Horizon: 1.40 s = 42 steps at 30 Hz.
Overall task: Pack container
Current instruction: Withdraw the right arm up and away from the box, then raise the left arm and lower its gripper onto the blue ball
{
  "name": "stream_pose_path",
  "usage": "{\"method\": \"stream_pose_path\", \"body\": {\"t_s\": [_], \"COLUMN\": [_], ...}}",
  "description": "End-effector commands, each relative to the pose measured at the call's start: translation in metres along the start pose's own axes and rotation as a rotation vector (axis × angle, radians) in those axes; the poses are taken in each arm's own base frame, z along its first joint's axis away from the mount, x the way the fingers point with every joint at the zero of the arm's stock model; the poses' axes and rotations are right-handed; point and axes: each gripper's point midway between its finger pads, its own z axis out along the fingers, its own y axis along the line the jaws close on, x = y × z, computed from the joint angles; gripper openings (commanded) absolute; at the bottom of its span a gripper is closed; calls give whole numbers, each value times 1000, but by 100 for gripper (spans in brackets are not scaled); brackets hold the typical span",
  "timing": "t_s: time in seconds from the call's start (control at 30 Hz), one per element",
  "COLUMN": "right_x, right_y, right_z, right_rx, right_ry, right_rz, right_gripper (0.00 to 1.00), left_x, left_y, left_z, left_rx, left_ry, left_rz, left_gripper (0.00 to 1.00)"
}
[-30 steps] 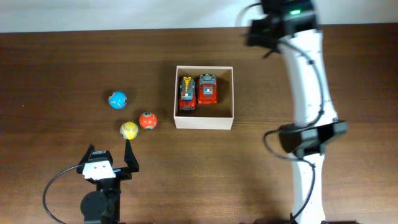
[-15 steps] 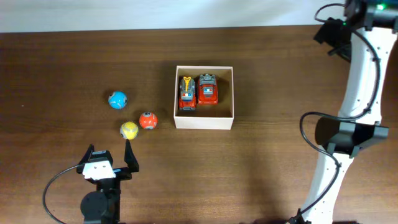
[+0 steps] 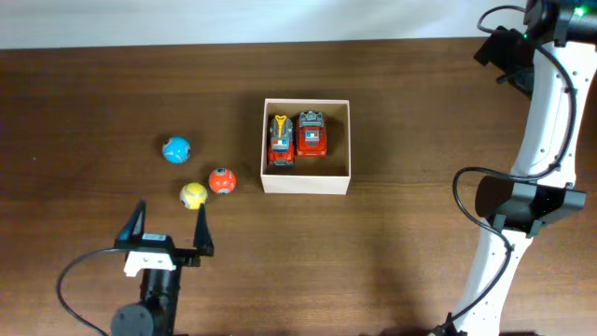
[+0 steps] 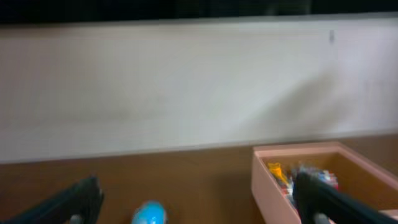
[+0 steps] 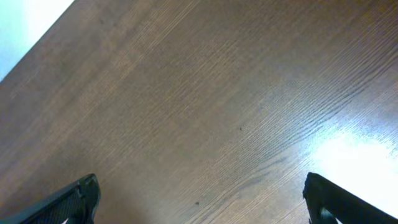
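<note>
The container (image 3: 306, 183), a shallow cream-white box, stands mid-table and holds two red toy cars (image 3: 297, 137) side by side. It also shows at the lower right of the left wrist view (image 4: 273, 186). A blue ball (image 3: 176, 149), an orange ball (image 3: 221, 180) and a yellow ball (image 3: 193, 195) lie left of it on the table. My left gripper (image 3: 169, 220) is open and empty just in front of the yellow ball. The blue ball shows low between its fingers (image 4: 149, 213). My right gripper (image 5: 199, 202) is open and empty over bare wood at the far right back corner.
The dark wooden table (image 3: 420, 140) ends at a white wall along the back. The white right arm (image 3: 546, 121) rises along the right side of the table. The left arm's base and cable (image 3: 140, 313) sit at the front left.
The right arm swung from above the box's back right to the far right back corner. The left gripper has shifted slightly and its fingers are still spread wide.
</note>
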Motion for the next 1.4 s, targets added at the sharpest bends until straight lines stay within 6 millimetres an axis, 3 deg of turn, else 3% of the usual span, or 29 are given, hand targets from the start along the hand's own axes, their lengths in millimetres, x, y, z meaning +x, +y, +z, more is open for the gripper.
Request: {"method": "stream_pose_path", "body": {"t_s": [0.0, 0.27, 0.5, 0.7, 0.87, 1.0, 1.23, 1.37], "right_x": [-3, -3, -3, -3, -3, -3, -3, -3], "right_y": [-1, -1, -1, -1, -1, -1, -1, -1], "right_z": [-16, -16, -16, -16, -16, -16, -16, -16], "right_rx": [-21, -21, -21, -21, -21, -21, -21, -21], "right_ry": [-27, -28, -28, -28, -28, -27, -27, -28], "right_rz": [17, 17, 17, 17, 17, 17, 17, 17], "right_gripper": [99, 99, 99, 99, 99, 99, 99, 99], "left_x": [-24, -49, -41, -5, 22, 32, 76, 105], "left_y": [-8, -1, 2, -23, -27, -23, 40, 49], "left_z": [7, 62, 108, 117, 135, 151, 166, 168], "left_rx": [61, 104, 150, 278, 315, 298, -120, -182], "left_ry": [79, 520, 875, 1027, 1064, 1046, 1127, 1186], "left_rz": [99, 110, 41, -119, -153, -144, -106, -102], "left_gripper": [99, 99, 99, 99, 99, 99, 99, 99]}}
